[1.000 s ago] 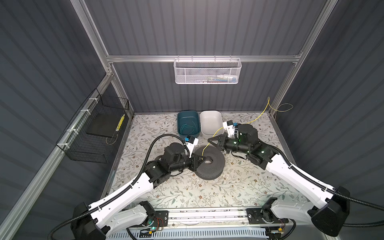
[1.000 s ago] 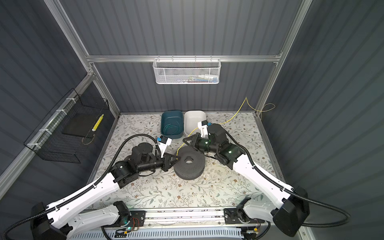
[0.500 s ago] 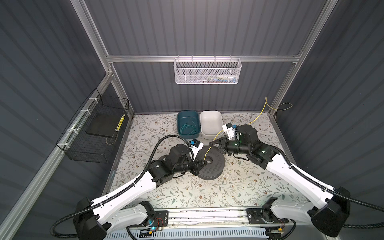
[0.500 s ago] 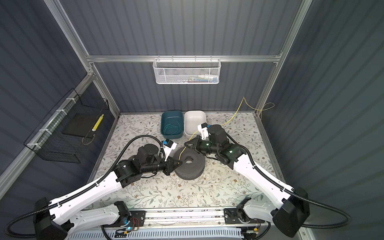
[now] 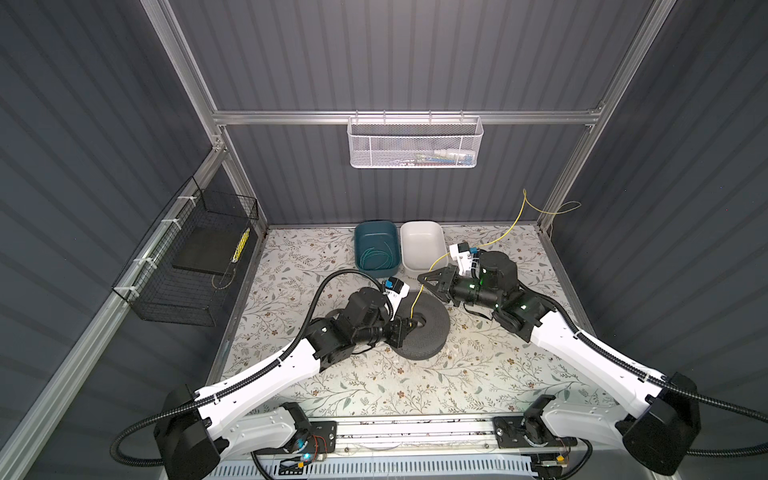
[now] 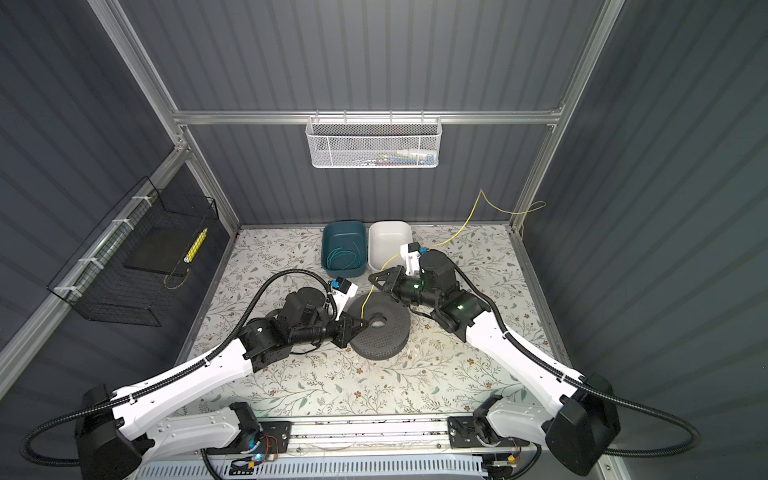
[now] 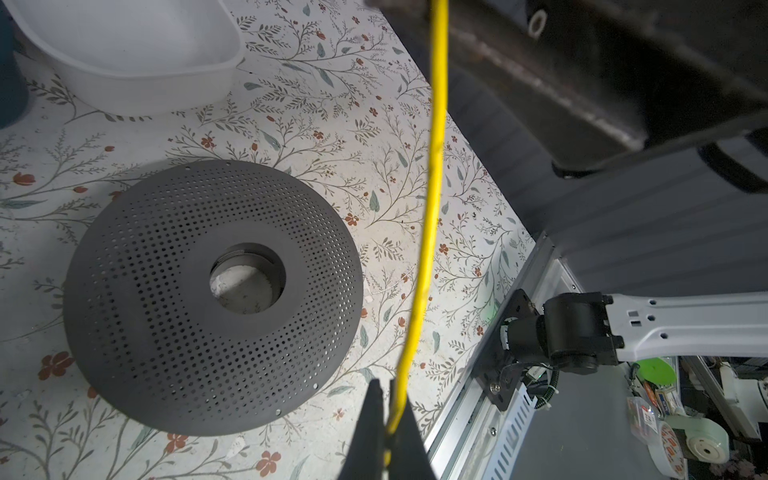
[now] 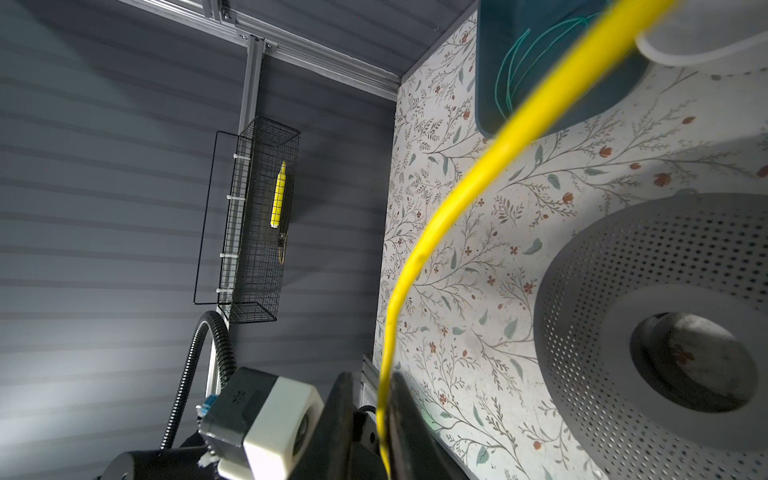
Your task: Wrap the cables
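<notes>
Left fingers [image 7: 365, 436] clamp the yellow cable [image 7: 432, 166] over the perforated ring [image 5: 432, 328], beside its hole, likely anchoring it for winding. Right fingers [image 8: 340, 415], behind the ring, sit slightly parted so the cable can slide. The teal cable [image 5: 376, 254] lies coiled in the bin [image 5: 376, 223] beyond the ring.

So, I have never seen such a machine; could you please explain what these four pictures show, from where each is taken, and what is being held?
These are two robot arms over a flowered table. Two pictures look down from above on the whole scene; the two others come from small cameras on the arms' wrists. On the table lie a grey perforated ring, a white bin and a teal bin with a coiled teal cable inside. The left hand is shut on the yellow cable, near the ring. The same cable passes between the fingers of the right hand, which stand slightly open, then trails to the back corner.
</notes>
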`<action>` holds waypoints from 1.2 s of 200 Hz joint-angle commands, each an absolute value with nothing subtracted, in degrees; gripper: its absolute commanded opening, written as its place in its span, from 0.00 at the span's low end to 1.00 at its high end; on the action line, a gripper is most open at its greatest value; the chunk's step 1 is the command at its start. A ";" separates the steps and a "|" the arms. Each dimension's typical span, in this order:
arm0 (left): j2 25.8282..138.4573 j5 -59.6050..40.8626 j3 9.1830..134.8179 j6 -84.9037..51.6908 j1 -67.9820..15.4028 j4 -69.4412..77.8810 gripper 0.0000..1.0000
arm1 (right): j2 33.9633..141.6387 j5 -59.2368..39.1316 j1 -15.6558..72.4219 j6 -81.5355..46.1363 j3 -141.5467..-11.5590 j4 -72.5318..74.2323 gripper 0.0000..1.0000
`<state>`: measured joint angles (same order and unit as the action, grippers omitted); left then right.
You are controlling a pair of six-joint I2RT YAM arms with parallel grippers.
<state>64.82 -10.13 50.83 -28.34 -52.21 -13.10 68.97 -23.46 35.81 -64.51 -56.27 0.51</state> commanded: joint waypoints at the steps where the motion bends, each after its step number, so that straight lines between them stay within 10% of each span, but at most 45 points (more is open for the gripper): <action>1: 64.22 -8.14 52.14 -29.45 -52.53 -12.84 0.00 | 68.81 -23.07 35.98 -64.99 -55.69 3.55 0.22; 83: 63.53 -6.94 51.93 -31.08 -52.56 -10.03 0.00 | 70.05 -22.00 38.48 -65.27 -54.39 3.80 0.26; 132: 62.80 -5.99 50.98 -32.43 -52.54 -8.92 0.00 | 69.42 -22.22 38.80 -65.37 -54.28 3.69 0.00; 214: 63.56 -6.87 51.02 -32.02 -52.55 -13.62 0.00 | 67.76 -20.40 37.49 -62.04 -57.19 0.24 0.00; 240: 61.15 -4.25 49.74 -32.08 -52.55 -16.61 0.54 | 67.08 -19.94 36.09 -60.89 -57.64 -0.87 0.00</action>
<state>63.70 -6.37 50.81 -31.97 -52.21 -11.64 68.90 -21.56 37.80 -63.55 -55.59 0.43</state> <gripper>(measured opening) 0.323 0.046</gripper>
